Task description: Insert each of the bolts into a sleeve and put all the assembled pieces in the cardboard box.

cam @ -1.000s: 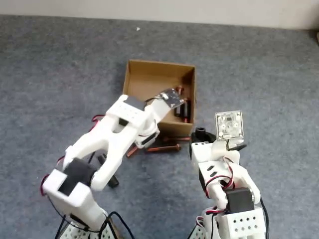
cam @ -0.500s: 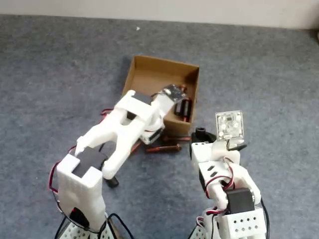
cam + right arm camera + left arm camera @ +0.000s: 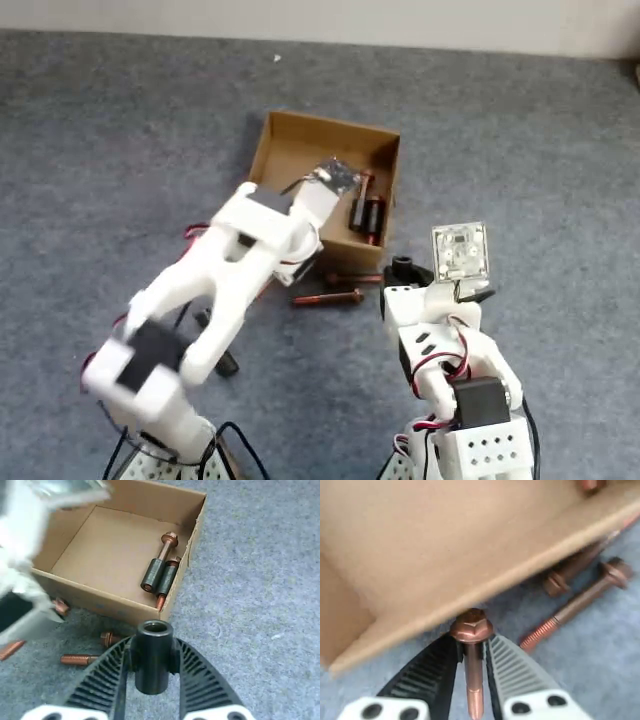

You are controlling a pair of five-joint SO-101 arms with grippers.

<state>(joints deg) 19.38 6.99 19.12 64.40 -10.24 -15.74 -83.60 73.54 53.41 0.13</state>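
Observation:
My left gripper (image 3: 471,642) is shut on a copper bolt (image 3: 472,630) by its shaft, the hex head pointing at the outer wall of the cardboard box (image 3: 445,555). In the high view the left arm (image 3: 250,250) stretches up to the box's (image 3: 300,140) near wall. My right gripper (image 3: 152,647) is shut on an upright black sleeve (image 3: 152,660), which stands just off the box's near right corner (image 3: 403,268). Two assembled pieces (image 3: 162,572) lie inside the box along its right wall (image 3: 365,213).
Loose copper bolts (image 3: 328,297) lie on the grey carpet in front of the box (image 3: 356,277) (image 3: 575,607). Black sleeves (image 3: 218,345) rest on the carpet under the left arm. Open carpet lies to the right of the box.
The box was nudged slightly away and to the right. The left arm swung around at the box's near wall, its wrist now a little higher and to the left. The right arm stayed put.

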